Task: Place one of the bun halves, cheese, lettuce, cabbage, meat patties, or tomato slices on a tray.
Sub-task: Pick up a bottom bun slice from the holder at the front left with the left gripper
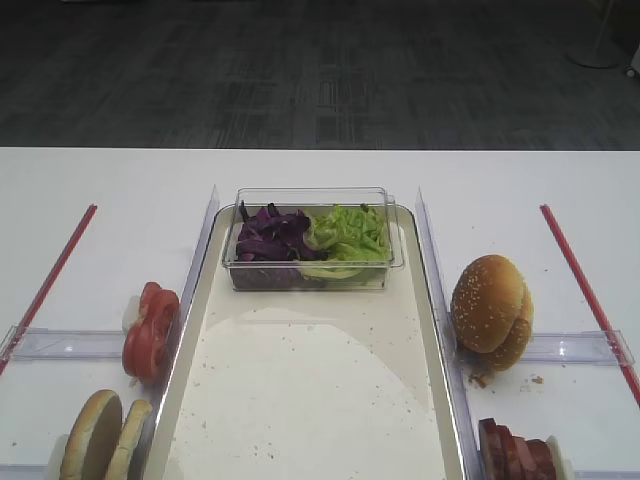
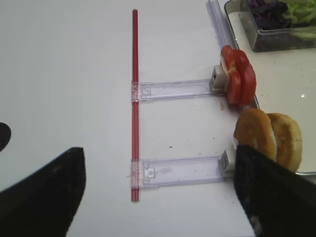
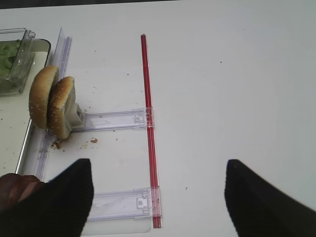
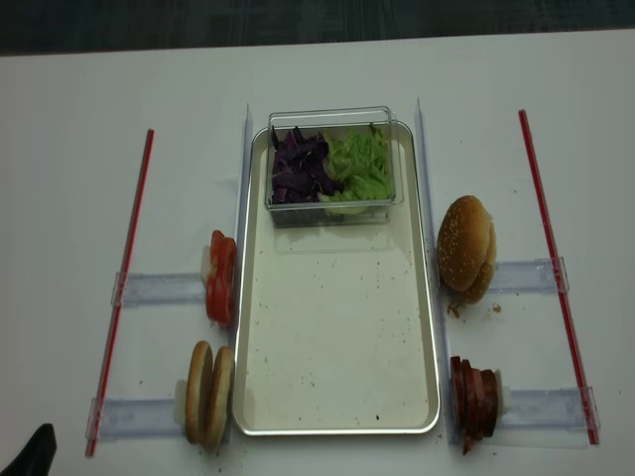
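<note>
The cream tray (image 1: 300, 400) lies mid-table, speckled with crumbs. At its far end a clear box holds purple cabbage (image 1: 268, 235) and green lettuce (image 1: 350, 232). Two flat bun halves (image 1: 100, 437) stand on edge left of the tray, with tomato slices (image 1: 150, 330) behind them. Meat patties (image 1: 515, 452) stand right of the tray. No cheese is in view. My left gripper (image 2: 158, 197) hovers open and empty over the table left of the bun halves (image 2: 269, 138); its right finger (image 2: 271, 192) is just in front of them. My right gripper (image 3: 158, 197) is open and empty, right of the patties (image 3: 17, 185).
Sesame-seeded domed buns (image 1: 490, 310) stand on a clear rail right of the tray. Red strips (image 1: 50, 275) (image 1: 585, 285) run along both outer sides, joined to clear plastic rails (image 2: 177, 170) (image 3: 121, 205) that hold the food rows.
</note>
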